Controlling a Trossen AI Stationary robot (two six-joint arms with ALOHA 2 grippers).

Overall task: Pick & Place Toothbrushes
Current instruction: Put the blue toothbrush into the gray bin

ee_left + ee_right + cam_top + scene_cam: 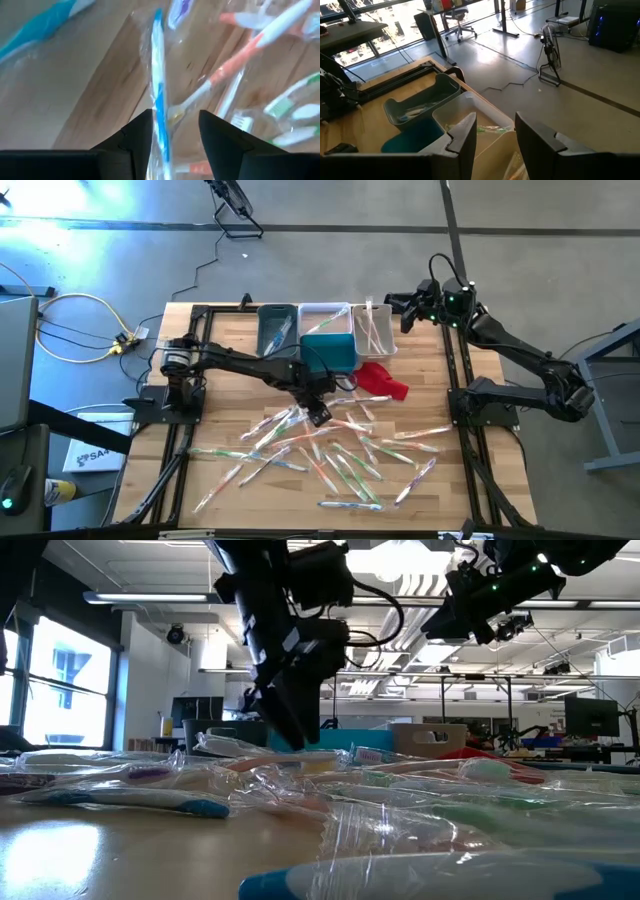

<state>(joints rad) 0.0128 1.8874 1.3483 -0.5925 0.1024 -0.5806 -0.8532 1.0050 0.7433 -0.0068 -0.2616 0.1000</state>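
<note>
Toothbrushes [330,455] in clear wrappers lie scattered across the near half of the wooden surface [215,395]. Left gripper [318,412] hangs low over them, fingers [137,137] parted around a blue-handled toothbrush [158,100]. Right gripper [398,308] hovers above the far bins [320,330], fingers released.

Count on inspection: two arms, each with one two-finger gripper. Four bins [327,332] stand at the table's far edge: grey, clear, teal, white. One red cloth [381,379]. Wrapped toothbrushes [330,452] lie scattered, roughly two dozen; overlap prevents an exact count.
</note>
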